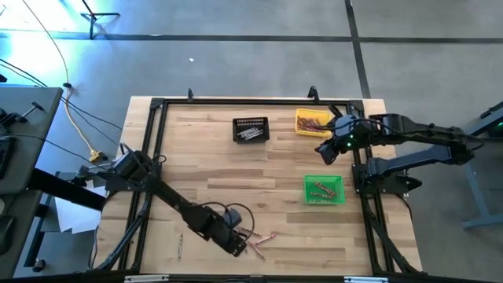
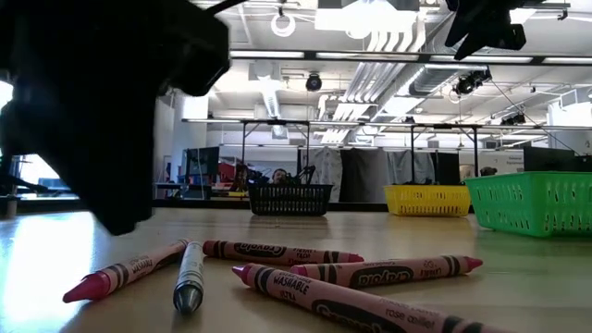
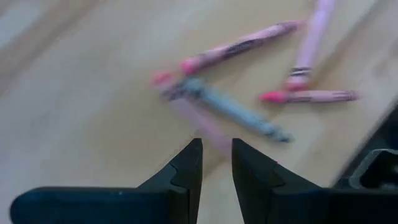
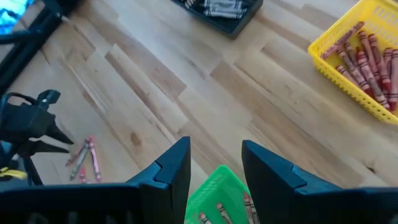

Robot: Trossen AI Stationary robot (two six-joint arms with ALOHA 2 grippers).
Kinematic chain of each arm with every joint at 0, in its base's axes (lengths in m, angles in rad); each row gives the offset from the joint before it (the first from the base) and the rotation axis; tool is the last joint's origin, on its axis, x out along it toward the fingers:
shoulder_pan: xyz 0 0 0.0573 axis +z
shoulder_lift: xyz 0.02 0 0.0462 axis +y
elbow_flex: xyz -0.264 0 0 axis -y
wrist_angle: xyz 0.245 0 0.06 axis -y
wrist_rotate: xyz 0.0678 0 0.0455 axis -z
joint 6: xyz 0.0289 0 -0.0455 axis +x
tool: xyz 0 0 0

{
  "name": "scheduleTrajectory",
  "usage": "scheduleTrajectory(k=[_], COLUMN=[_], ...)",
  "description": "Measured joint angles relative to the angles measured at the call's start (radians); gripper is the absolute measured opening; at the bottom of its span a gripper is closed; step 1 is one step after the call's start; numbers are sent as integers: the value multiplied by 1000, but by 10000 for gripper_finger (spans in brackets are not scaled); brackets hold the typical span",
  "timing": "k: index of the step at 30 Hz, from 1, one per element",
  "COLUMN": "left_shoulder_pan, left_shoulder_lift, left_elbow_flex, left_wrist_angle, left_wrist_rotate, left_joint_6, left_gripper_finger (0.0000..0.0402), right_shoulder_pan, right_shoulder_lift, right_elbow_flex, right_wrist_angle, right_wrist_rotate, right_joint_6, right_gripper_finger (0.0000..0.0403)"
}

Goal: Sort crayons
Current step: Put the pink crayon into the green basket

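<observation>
A few pink crayons (image 3: 239,45) and one grey crayon (image 3: 233,111) lie flat in a loose cluster (image 1: 259,237) on the wooden table near its front edge. My left gripper (image 3: 216,146) slants down just to the left of the cluster (image 2: 277,273). It is open by a narrow gap, with nothing between its fingers. My right gripper (image 4: 216,149) hangs open and empty high over the table's right side (image 1: 326,151), between the yellow bin (image 1: 312,122) and the green bin (image 1: 324,189).
A black bin (image 1: 251,130) with grey sticks stands at the far middle. The yellow bin (image 4: 323,56) holds reddish crayons and the green bin (image 4: 208,186) brownish ones. A lone crayon (image 1: 179,246) lies at the front left. Black frame rails (image 1: 152,149) run along the table's sides.
</observation>
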Motion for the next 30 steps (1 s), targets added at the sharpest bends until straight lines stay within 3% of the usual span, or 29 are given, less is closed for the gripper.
scheduleTrajectory(k=[9, 18, 30], left_shoulder_pan=[18, 36, 38], left_shoulder_lift=[59, 89, 80], left_elbow_flex=[68, 71, 70], left_wrist_angle=[-2, -29, -11], left_wrist_rotate=[7, 66, 71], left_joint_6=[3, -15, -31], left_gripper_finger=[72, 72, 72], right_shoulder_pan=[6, 6, 6], right_shoulder_lift=[12, 13, 13], right_elbow_flex=[0, 0, 0], right_wrist_angle=[-26, -44, -47], right_wrist_rotate=[0, -8, -8], right_joint_6=[-53, -112, -157], right_gripper_finger=[129, 129, 129])
